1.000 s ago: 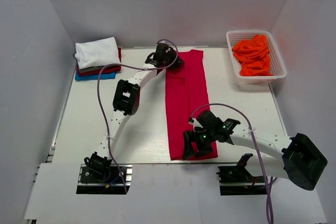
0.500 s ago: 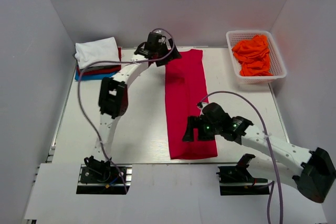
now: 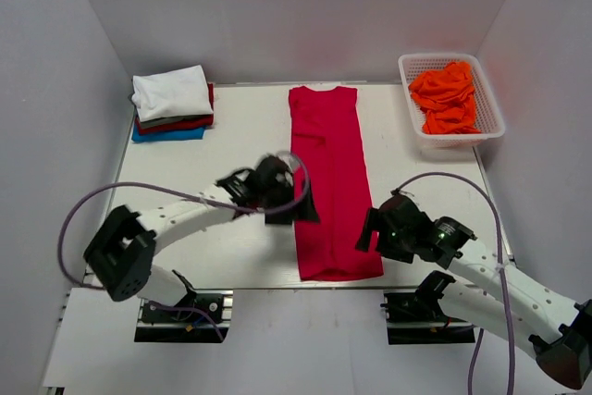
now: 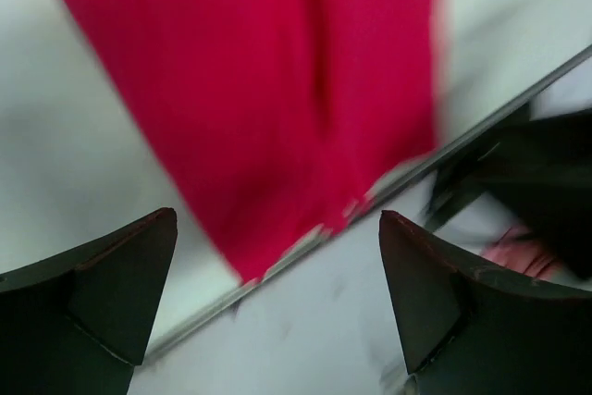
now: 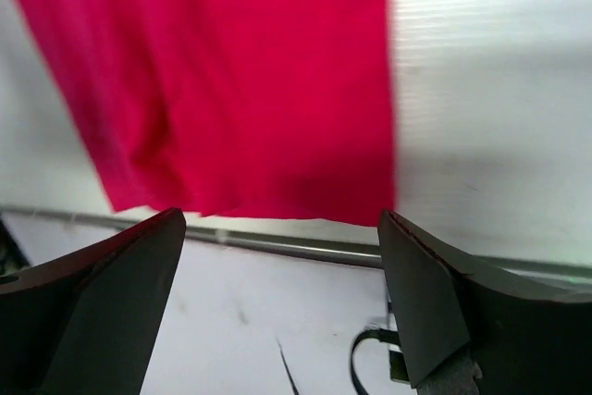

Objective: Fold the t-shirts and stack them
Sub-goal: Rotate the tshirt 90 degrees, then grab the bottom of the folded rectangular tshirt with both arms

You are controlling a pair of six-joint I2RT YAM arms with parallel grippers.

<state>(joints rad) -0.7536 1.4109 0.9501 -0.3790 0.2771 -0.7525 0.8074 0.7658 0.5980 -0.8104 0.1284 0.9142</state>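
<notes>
the red t-shirt (image 3: 328, 182) lies flat on the table (image 3: 231, 136), folded into a long narrow strip. its long axis runs from the arms' side to the far side, collar at the far end and hem at the near end. a pale fleck at the collar is too small to read.

the left arm lies low, bent back at the elbow and reaching across to the shirt's left edge about midway along. the left gripper (image 3: 301, 205) is blurred there, its fingers spread wide with nothing between them. the right arm stretches in from the shirt's near right. the right gripper (image 3: 370, 230) is just beside the right edge by the hem, jaws wide and holding nothing.

a folded stack (image 3: 171, 104), white on top, sits well left of the shirt's collar. orange shirts (image 3: 446, 94) fill a white basket (image 3: 407, 67) well right of it.
</notes>
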